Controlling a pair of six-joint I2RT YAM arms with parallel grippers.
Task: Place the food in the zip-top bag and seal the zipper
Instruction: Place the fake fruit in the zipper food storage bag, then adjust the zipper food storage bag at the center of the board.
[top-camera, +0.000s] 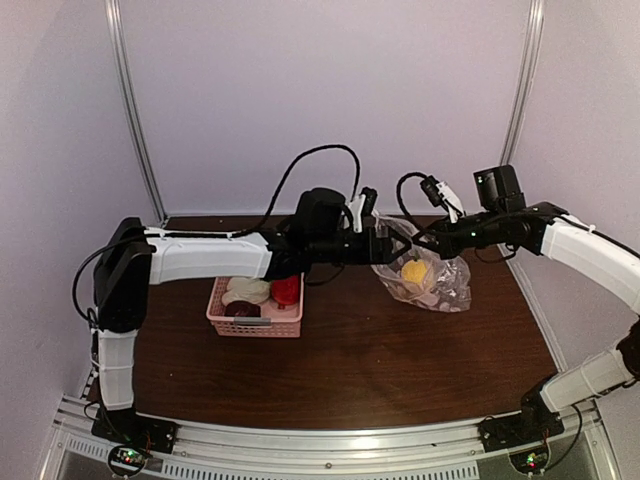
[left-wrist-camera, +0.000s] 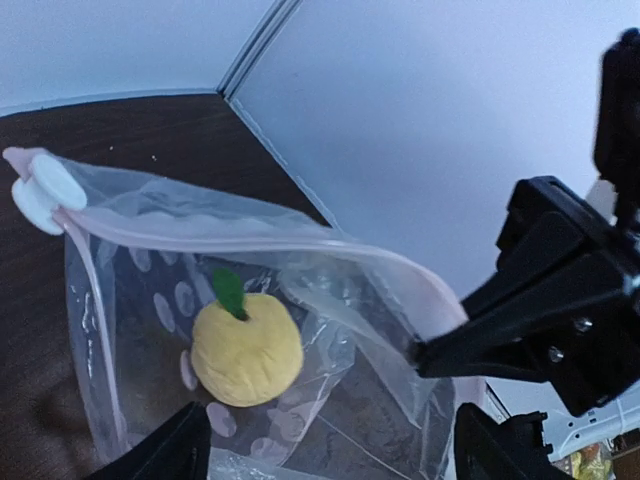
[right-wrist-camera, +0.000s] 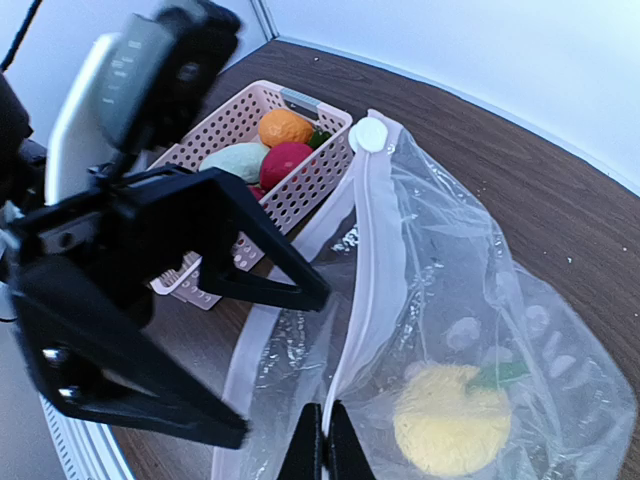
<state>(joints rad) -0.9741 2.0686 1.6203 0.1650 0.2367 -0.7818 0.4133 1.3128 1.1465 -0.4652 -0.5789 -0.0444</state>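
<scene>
Right jaws pinched tight on zipper (left-wrist-camera: 190, 237) of zip-top bag (top-camera: 450, 285), left jaws spread wide, empty, over its mouth, yellow food (left-wrist-camera: 246, 350) inside, pink basket (top-camera: 255, 328) at bag's nine o'clock on desk (top-camera: 350, 380)

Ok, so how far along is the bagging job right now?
Done: the yellow fruit sits inside the zip-top bag. In hand: the right gripper pinches the zipper, holding the mouth open, with the left gripper open above it. Left: the orange piece, red piece and whitish piece lie in the pink basket, and the zipper is unsealed.
</scene>
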